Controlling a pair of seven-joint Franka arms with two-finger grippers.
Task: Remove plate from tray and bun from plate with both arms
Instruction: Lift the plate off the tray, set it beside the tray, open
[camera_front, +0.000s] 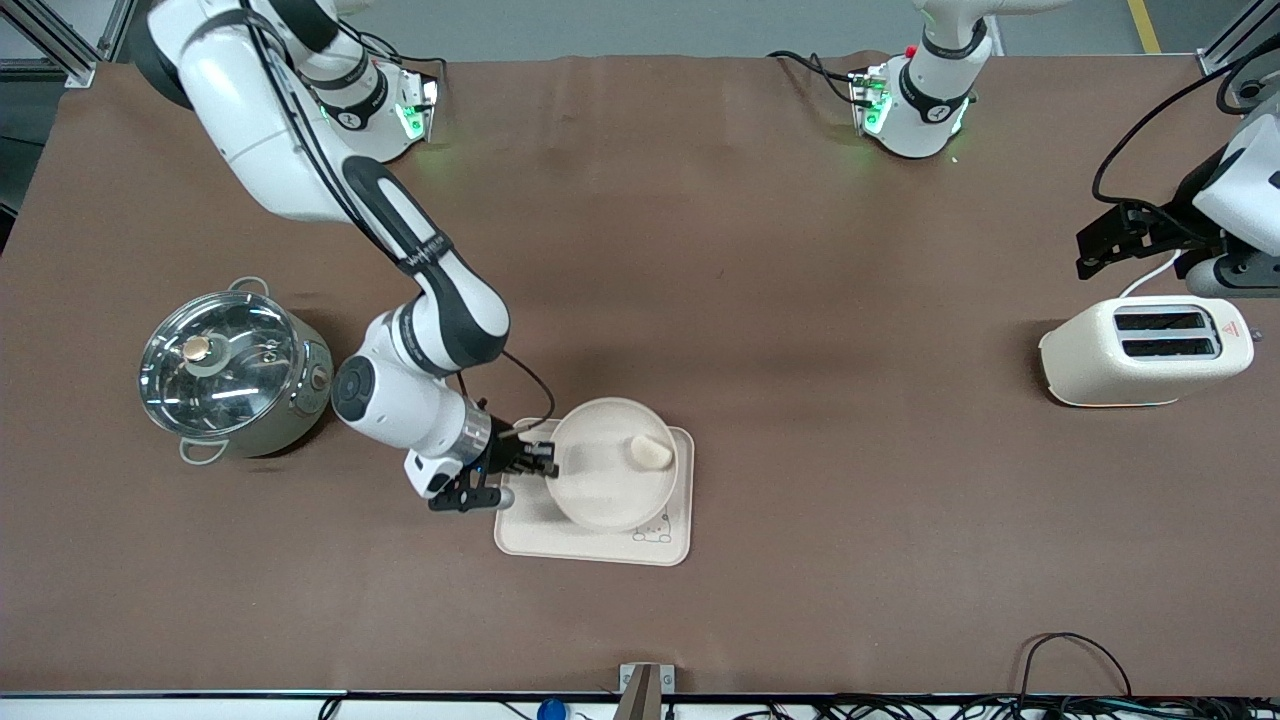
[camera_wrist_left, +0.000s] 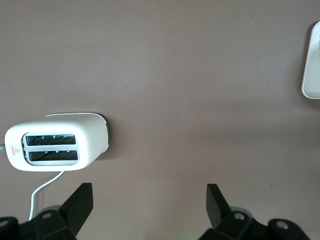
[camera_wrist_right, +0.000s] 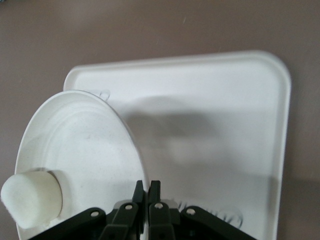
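The round cream plate (camera_front: 608, 470) is over the rectangular cream tray (camera_front: 520, 535), tilted, with its rim pinched by my right gripper (camera_front: 548, 462), which is shut on it. The small pale bun (camera_front: 650, 451) lies in the plate near the rim away from the gripper. In the right wrist view the plate (camera_wrist_right: 85, 145) shows its face, tilted, with its rim between the fingers of the gripper (camera_wrist_right: 148, 186), the bun (camera_wrist_right: 31, 199) rests in it, and the tray (camera_wrist_right: 225, 120) lies below. My left gripper (camera_wrist_left: 150, 197) is open and empty, held high over the table near the toaster; it waits.
A cream toaster (camera_front: 1145, 351) stands at the left arm's end of the table, also in the left wrist view (camera_wrist_left: 55, 142). A steel pot with a glass lid (camera_front: 232, 372) stands at the right arm's end. The tray's corner shows in the left wrist view (camera_wrist_left: 312, 65).
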